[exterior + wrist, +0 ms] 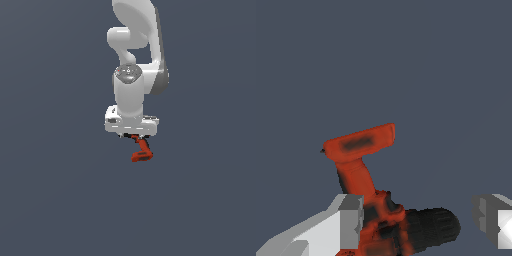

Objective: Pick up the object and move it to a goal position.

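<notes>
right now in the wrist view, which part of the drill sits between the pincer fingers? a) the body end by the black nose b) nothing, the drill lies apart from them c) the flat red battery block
a: the wrist view shows the drill with its black nose and body lying between the pincer fingers, while the handle and flat battery block stick out away from them.

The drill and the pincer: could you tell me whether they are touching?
Cannot tell. In the wrist view, one finger overlaps the drill; the other stands clear, and no contact shows plainly.
</notes>
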